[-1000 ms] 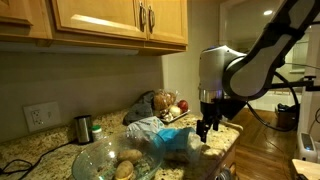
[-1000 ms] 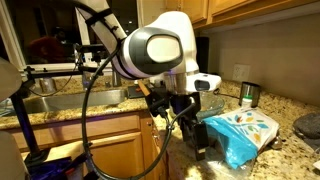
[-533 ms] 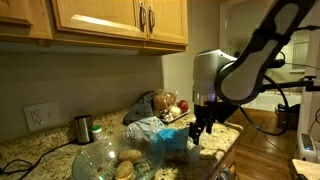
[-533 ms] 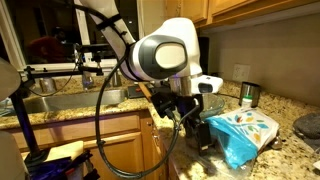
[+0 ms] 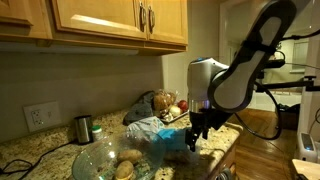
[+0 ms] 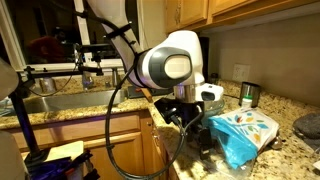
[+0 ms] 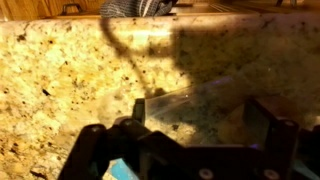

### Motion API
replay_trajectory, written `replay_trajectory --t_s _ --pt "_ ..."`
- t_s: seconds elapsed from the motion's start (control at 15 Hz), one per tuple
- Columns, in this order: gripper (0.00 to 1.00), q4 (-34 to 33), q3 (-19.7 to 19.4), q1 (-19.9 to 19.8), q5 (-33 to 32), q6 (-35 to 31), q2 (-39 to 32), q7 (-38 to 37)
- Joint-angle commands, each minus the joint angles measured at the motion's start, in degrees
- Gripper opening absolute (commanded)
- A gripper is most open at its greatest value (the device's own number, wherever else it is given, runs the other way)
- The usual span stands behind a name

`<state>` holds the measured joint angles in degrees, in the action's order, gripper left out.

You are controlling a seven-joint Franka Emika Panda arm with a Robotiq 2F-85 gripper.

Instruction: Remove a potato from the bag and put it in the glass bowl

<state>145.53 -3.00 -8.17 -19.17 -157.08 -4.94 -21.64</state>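
The bag [image 5: 165, 138], wrinkly clear plastic with a blue patch, lies on the granite counter; it also shows in the exterior view [image 6: 245, 132]. My gripper [image 5: 197, 134] hangs open just at the bag's near end, fingers pointing down [image 6: 201, 141]. In the wrist view the gripper [image 7: 200, 115] stands open, with a see-through edge of the bag [image 7: 185, 105] between the two fingers [image 7: 265, 118]. The glass bowl [image 5: 92, 158] sits beyond the bag, with tan lumps showing through it. I cannot make out a potato inside the bag.
A small dark metal cup [image 5: 83, 128] stands near the wall outlet [image 5: 38, 117]. Another bag of produce [image 5: 165, 103] sits at the back of the counter. A sink [image 6: 60, 100] lies past the counter's end. Wooden cabinets [image 5: 100, 20] hang overhead.
The arm has shifted sideways towards the bag, bringing the open gripper closer over its end. The bag and bowl have not moved.
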Motion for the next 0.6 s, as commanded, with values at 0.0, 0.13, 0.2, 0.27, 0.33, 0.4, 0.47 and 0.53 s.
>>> replay_trajectory --t_s 0.0,0.13,0.2,0.27,0.33,0.4,0.47,0.53 --pt "1.0 -0.56 -1.79 2.26 2.41 -2.11 -0.17 -0.09" --pt "1.0 -0.92 -2.12 2.58 3.28 -2.46 0.3 -0.01" --pt "1.0 -1.19 -2.33 2.72 3.59 -2.75 0.3 -0.05" --pt "1.0 -1.44 -2.45 2.8 4.05 -3.13 0.13 0.04" --pt "1.0 -1.75 -2.46 2.8 4.64 -3.57 -0.31 0.28" --pt "1.0 -1.95 -2.41 2.81 5.41 -3.99 -0.76 0.58" --pt "1.0 -2.02 -2.31 2.84 6.22 -4.42 -1.15 0.78" --pt "1.0 -2.11 -2.08 2.84 7.61 -4.82 -1.64 1.39"
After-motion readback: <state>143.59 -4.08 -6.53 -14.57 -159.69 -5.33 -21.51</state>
